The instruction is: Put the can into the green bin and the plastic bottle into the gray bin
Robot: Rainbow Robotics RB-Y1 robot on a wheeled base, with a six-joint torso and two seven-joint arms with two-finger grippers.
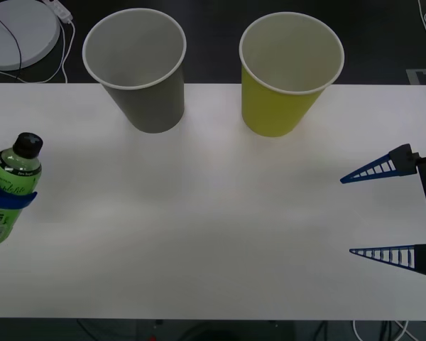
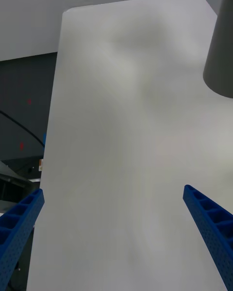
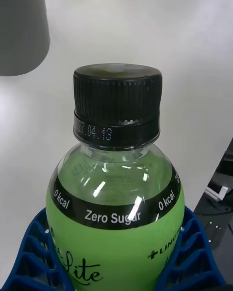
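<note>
The plastic bottle (image 1: pixel 11 181), green with a black cap, is at the table's far left edge, and my left gripper (image 1: pixel 7 200) is shut on its body. In the left wrist view the bottle (image 3: pixel 116 184) sits between the blue fingers (image 3: pixel 34 257). The gray bin (image 1: pixel 153 106) stands at the back left and the green bin (image 1: pixel 273 110) at the back right, both upright and empty. My right gripper (image 1: pixel 348 215) hangs open over the table's right side, nothing between its fingers (image 2: pixel 17 228). The can is out of view.
The white table (image 1: pixel 213 234) is bare between the two arms. A round white device (image 1: pixel 18 32) with a cable lies beyond the back left corner. The gray bin's wall (image 2: pixel 221 48) shows ahead of the right gripper.
</note>
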